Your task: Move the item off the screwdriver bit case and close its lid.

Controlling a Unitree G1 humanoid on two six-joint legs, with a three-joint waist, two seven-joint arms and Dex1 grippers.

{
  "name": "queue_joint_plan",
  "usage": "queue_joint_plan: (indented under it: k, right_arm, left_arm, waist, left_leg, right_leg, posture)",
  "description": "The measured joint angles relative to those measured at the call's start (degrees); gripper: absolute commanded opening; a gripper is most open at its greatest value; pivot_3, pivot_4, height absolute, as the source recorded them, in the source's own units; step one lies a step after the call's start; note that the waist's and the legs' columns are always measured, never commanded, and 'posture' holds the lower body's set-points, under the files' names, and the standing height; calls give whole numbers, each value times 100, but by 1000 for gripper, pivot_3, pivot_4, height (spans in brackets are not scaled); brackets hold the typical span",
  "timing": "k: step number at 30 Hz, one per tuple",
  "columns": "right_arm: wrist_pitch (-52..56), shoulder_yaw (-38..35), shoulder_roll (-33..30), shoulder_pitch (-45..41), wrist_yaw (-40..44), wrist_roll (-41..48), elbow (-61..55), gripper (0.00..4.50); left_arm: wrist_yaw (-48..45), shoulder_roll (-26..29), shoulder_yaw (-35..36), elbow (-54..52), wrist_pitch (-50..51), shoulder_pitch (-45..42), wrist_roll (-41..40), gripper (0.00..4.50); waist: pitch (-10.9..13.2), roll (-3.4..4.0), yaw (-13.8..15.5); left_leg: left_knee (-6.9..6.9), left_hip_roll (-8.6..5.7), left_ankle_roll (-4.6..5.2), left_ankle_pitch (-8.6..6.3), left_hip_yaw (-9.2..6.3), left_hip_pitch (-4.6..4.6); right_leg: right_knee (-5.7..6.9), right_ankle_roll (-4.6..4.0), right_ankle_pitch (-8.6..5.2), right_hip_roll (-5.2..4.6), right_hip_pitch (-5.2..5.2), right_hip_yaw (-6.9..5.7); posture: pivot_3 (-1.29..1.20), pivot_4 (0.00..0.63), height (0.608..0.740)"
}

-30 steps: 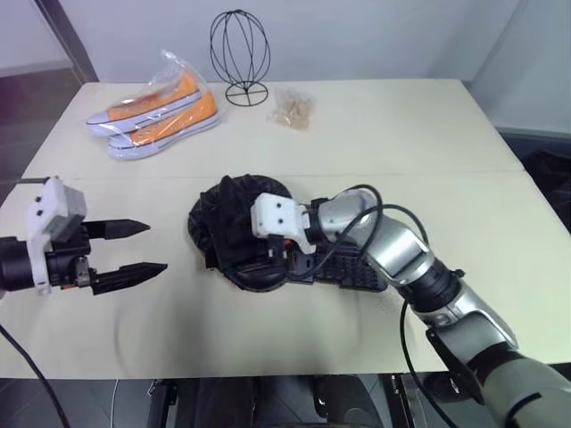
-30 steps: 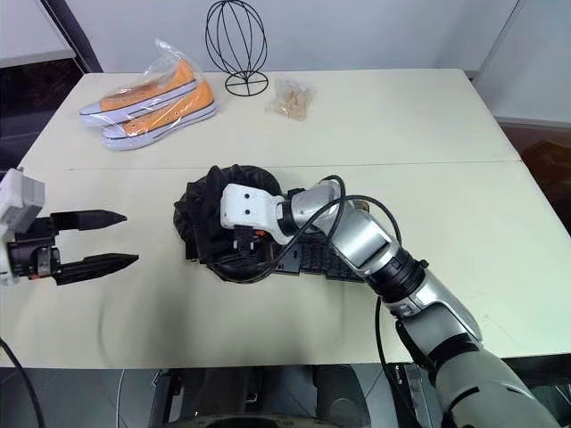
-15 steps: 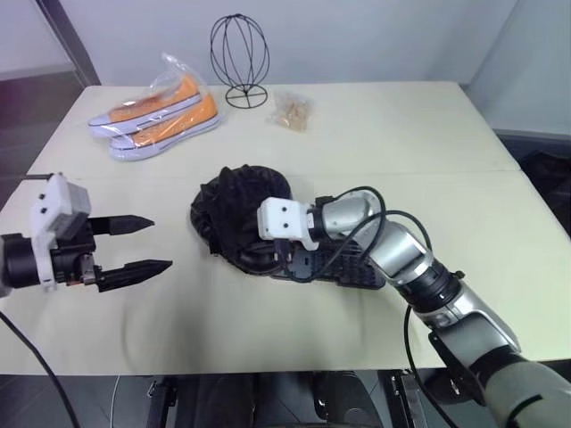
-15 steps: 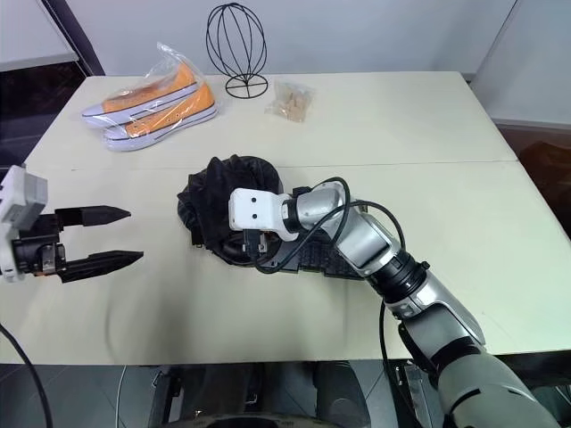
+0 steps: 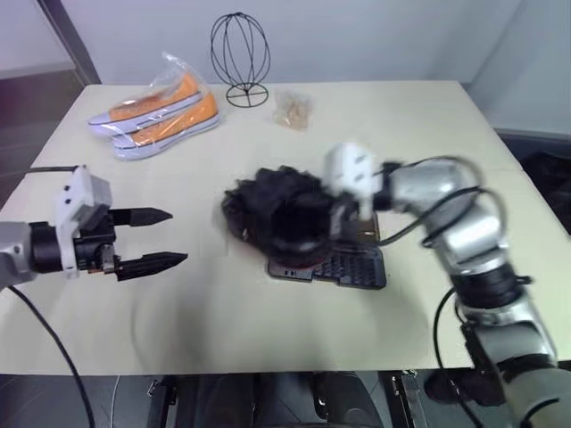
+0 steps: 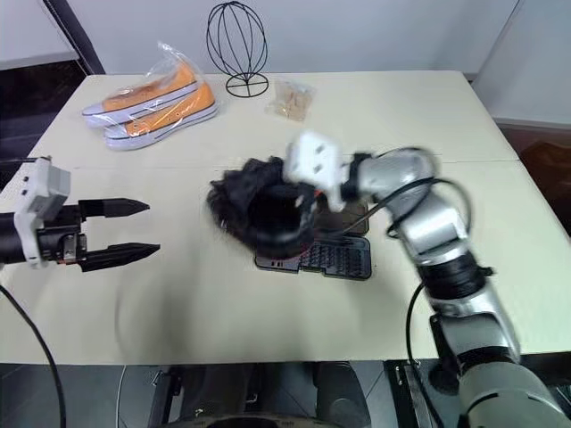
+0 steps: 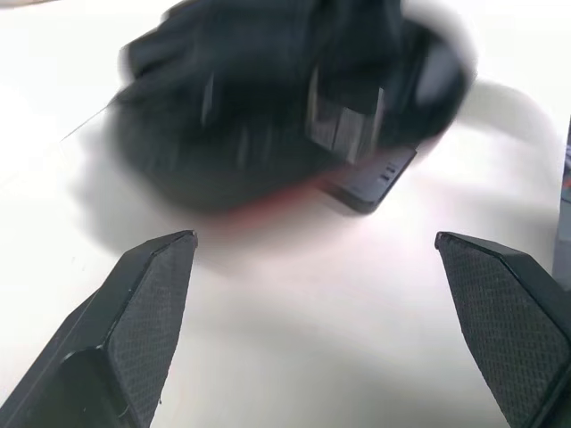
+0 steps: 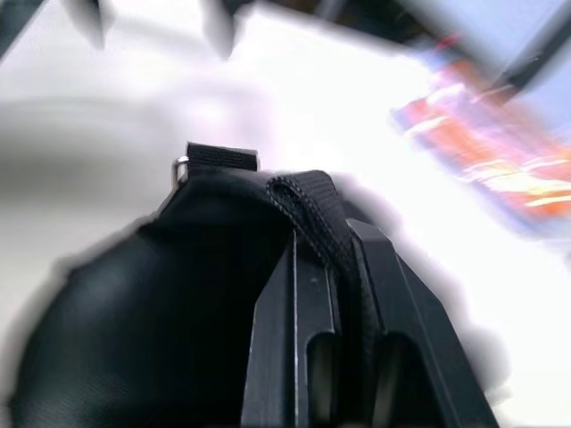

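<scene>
**Mitt held over the bit case, centre of frame**

The right gripper (image 8: 330, 267), its fingers (image 8: 285, 312) pinched on a strap, holds the black mitt (image 5: 281, 214) at frame centre; the mitt is motion-blurred, so its red edge is barely legible. It hides the upper-left part of the bit case (image 5: 343, 266) on the counter (image 5: 268, 321). The lid (image 6: 350, 218) is mostly concealed behind the arm; its angle cannot be read. At left, the left gripper (image 5: 152, 239) hangs with fingers spread, empty. Orange sneakers (image 5: 156, 111) lie upper left.
</scene>
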Motion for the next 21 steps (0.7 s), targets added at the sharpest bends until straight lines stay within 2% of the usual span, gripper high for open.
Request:
queue_joint_plan:
  k: [4, 8, 14, 21]
  right_arm:
    - [593, -1178, -933, 252, -18, 562, -340, 114]
    - [636, -2328, -1988, 1734, 155, 479, -331, 114]
    - [-82, -3470, -2261, 3613, 172, -141, -71, 114]
    - [-1405, -3983, -2286, 4561, -246, -992, 837, 114]
  left_arm:
    - [-94, -32, -266, 219, -93, -320, 81, 4500]
    - [-223, -83, -625, 500, -210, -631, 213, 4500]
    - [-398, -270, -1119, 772, -350, -1199, 415, 4500]
    - [-490, -355, -1288, 902, -386, -1342, 564, 4500]
  waist:
    - [-1, -3, -8]
    - [-1, -4, 37]
    - [-1, -3, -37]
    - [-2, -5, -19]
  left_leg:
    - [-2, 6, 2, -1, 1, 0]
    - [0, 1, 3, -1, 8, -5]
    - [1, 6, 3, -1, 20, 9]
    - [3, 12, 3, -1, 30, 15]
  right_leg:
    - [-2, -4, -2, 7, 0, 1]
    - [-6, -3, -3, 8, 5, 1]
    - [5, -2, -3, 31, 4, 19]
    - [10, -3, -3, 41, 9, 22]
  posture:
    - [0, 150, 740]
    - [0, 150, 740]
    - [0, 150, 740]
    - [0, 150, 740]
